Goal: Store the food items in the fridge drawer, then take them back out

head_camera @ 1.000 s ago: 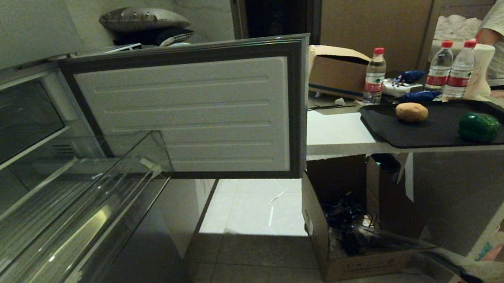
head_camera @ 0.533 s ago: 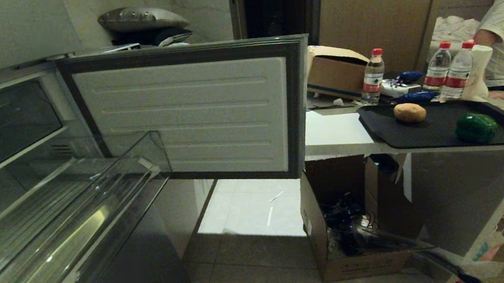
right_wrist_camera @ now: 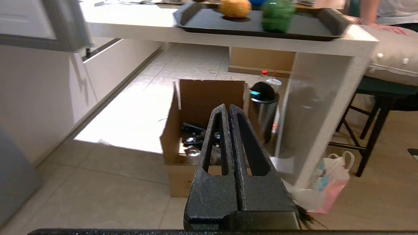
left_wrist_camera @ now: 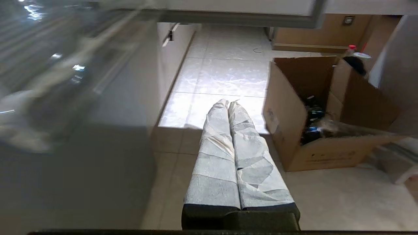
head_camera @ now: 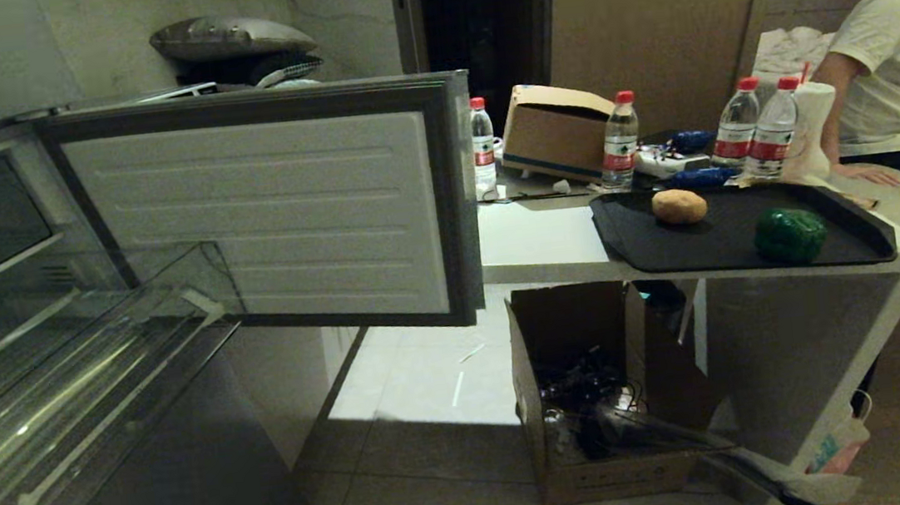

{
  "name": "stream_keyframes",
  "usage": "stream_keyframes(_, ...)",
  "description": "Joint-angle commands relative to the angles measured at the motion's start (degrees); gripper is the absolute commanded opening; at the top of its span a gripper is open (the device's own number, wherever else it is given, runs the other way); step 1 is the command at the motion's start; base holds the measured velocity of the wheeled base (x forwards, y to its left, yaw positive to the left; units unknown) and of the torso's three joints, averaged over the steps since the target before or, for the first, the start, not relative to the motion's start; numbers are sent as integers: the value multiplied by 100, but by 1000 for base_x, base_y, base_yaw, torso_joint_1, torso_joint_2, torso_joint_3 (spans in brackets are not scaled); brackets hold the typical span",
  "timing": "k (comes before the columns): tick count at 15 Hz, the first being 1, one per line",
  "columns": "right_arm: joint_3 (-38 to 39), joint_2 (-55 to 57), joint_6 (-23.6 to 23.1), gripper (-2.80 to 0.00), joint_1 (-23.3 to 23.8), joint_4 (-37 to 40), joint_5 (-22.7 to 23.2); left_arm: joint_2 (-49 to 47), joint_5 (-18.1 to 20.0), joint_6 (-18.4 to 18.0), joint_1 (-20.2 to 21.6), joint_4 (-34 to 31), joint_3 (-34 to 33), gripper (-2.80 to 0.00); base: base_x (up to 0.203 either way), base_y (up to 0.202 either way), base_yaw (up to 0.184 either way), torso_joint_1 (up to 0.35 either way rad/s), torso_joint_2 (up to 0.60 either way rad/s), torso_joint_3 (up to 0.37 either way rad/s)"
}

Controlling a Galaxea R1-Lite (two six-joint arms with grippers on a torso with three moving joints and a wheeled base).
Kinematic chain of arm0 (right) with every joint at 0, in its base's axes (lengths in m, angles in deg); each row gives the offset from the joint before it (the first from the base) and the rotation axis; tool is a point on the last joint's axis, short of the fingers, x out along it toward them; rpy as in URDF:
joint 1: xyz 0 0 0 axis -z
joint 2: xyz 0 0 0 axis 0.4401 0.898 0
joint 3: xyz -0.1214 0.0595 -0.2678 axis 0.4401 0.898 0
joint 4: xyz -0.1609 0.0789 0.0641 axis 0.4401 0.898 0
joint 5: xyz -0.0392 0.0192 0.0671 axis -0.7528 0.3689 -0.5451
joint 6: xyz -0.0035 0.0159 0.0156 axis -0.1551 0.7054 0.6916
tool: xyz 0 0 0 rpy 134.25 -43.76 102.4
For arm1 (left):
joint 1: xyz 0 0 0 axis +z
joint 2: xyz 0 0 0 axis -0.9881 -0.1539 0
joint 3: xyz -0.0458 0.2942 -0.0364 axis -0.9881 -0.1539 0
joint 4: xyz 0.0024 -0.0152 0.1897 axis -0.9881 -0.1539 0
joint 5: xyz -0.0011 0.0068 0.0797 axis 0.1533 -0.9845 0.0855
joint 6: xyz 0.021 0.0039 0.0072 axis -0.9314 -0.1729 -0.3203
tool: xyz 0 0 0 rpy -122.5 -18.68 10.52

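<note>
Green item [head_camera: 788, 234] looks small in head view; only wrist views show both grippers pressed shut.

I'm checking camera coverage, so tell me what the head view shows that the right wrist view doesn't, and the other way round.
Only the head view shows the open fridge drawer with its clear bin, and the water bottles behind the tray.

Only the right wrist view shows the right gripper, shut and empty above the floor, and a small metal bin under the table.

Both show the potato and the green item on the black tray, the cardboard box on the floor, and a person at the table.
</note>
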Motion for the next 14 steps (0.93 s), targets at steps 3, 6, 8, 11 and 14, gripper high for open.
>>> stream_keyframes(3, 176, -1, 0, -280, -1, -3, -3, -9, -1, 2, 0, 5, 0, -280, 0, -195, 0, -3, 1, 3)
stream_keyframes(6, 176, -1, -17, -280, -1, -3, 6, 0, -1, 2, 0, 2, 0, -280, 0, -190, 2, 0, 0, 4)
stream_keyframes(8, 176, -1, -17, -280, -1, -3, 6, -8, -1, 2, 0, -3, 0, -280, 0, -103, 1, 1, 5, 2)
stream_keyframes(11, 176, -1, -15, -280, -1, -3, 6, 0, -1, 2, 0, 2, 0, -280, 0, 0, 0, 0, 0, 0)
stream_keyframes(14, 176, -1, 0, -280, -1, -3, -3, -9, -1, 2, 0, 3, 0, -280, 0, 0, 0, 0, 0, 0)
